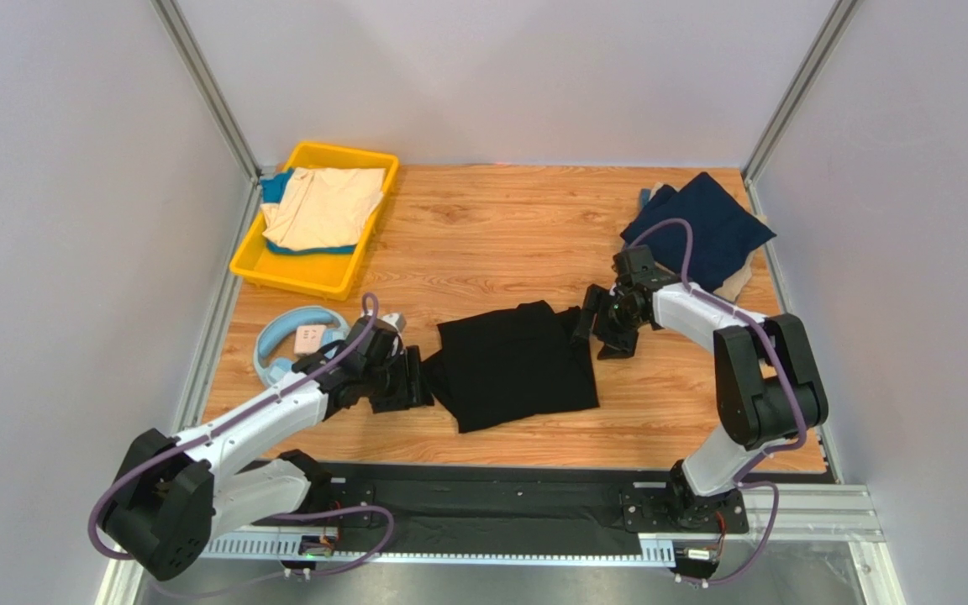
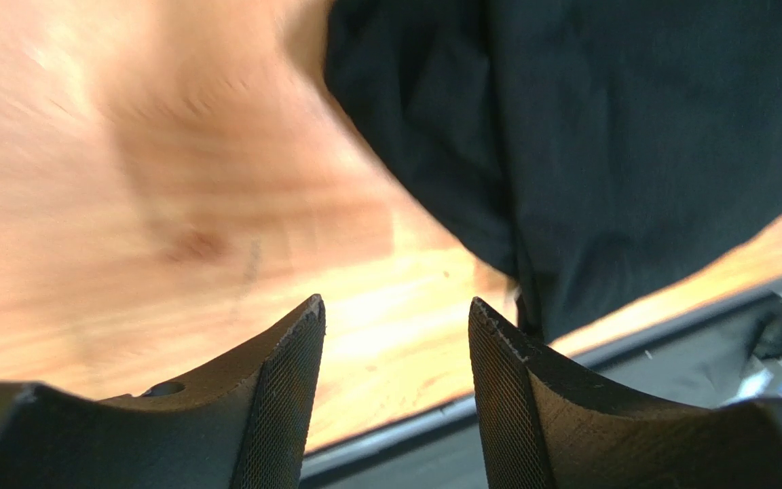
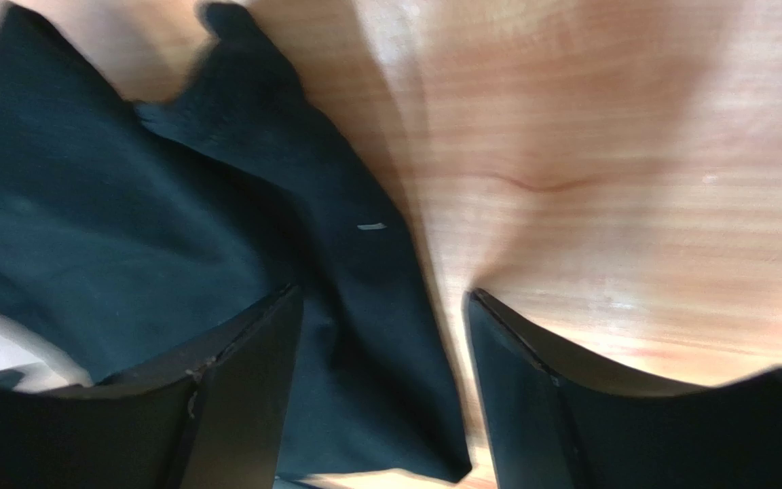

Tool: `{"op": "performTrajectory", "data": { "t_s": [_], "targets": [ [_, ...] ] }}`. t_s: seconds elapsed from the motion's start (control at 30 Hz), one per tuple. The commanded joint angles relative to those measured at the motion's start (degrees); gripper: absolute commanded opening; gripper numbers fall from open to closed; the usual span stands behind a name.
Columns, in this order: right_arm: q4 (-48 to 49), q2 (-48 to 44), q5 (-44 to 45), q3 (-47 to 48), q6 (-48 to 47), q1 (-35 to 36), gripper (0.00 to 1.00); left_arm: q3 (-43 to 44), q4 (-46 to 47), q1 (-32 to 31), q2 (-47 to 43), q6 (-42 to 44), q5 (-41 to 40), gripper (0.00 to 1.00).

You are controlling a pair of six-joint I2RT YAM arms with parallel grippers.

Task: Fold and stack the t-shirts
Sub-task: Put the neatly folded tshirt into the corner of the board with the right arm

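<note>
A black t-shirt lies partly folded in the middle of the wooden table. My left gripper is open at its left edge; in the left wrist view the shirt lies ahead and to the right of my gripper, over bare wood. My right gripper is open at the shirt's upper right corner; in the right wrist view black cloth lies under the gap of my gripper. A navy t-shirt lies on a beige one at the back right. A cream t-shirt lies in a yellow bin.
The yellow bin stands at the back left, with blue cloth under the cream shirt. Light-blue headphones lie near the left arm. A black rail runs along the near table edge. Grey walls close in left and right.
</note>
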Motion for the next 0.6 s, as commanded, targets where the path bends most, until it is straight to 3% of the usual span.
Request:
{"op": "performTrajectory", "data": {
  "t_s": [0.0,0.57],
  "targets": [
    [7.6,2.9,-10.9,-3.2,2.9,-2.3,0.66,-0.2,5.4,-0.1,-1.5,-4.0,6.0,0.61],
    [18.3,8.2,-22.4,-8.8,5.3,-2.3,0.66,3.9,13.9,-0.1,15.1,-2.7,10.2,0.59]
  ]
}}
